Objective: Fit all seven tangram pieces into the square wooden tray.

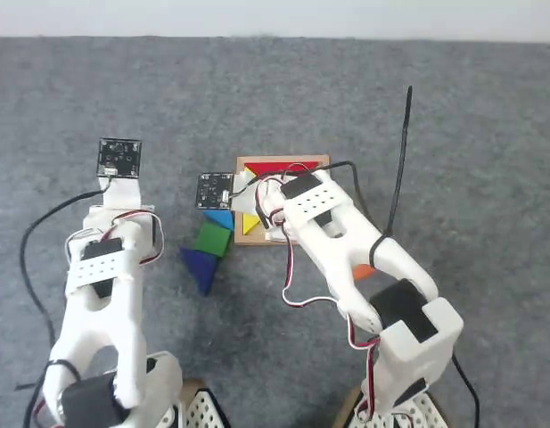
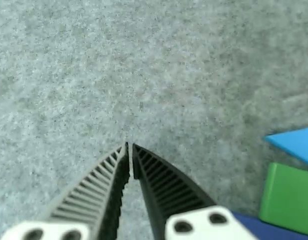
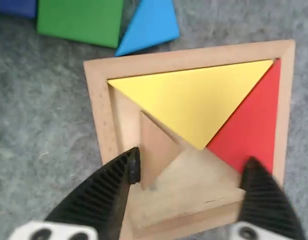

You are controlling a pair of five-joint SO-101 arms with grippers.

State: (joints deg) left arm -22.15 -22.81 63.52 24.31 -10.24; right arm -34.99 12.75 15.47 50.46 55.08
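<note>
The square wooden tray (image 1: 317,161) (image 3: 96,100) lies mid-table with a large yellow triangle (image 3: 193,102) (image 1: 250,223) and a large red triangle (image 3: 253,125) (image 1: 279,168) set in it. A pale wooden triangle (image 3: 156,150) also lies inside. My right gripper (image 3: 192,170) hovers open over the tray's bare part, with the pale triangle between its fingers. Beside the tray on the carpet lie a light blue triangle (image 1: 219,218) (image 3: 149,25) (image 2: 293,142), a green square (image 1: 211,239) (image 3: 79,20) (image 2: 288,197) and a dark blue piece (image 1: 200,266) (image 2: 263,227). My left gripper (image 2: 129,147) is shut above bare carpet, left of these pieces.
An orange piece (image 1: 362,272) peeks out from under the right arm, near its base side. A black cable (image 1: 401,160) rises to the right of the tray. Grey carpet (image 1: 453,107) covers the table all around.
</note>
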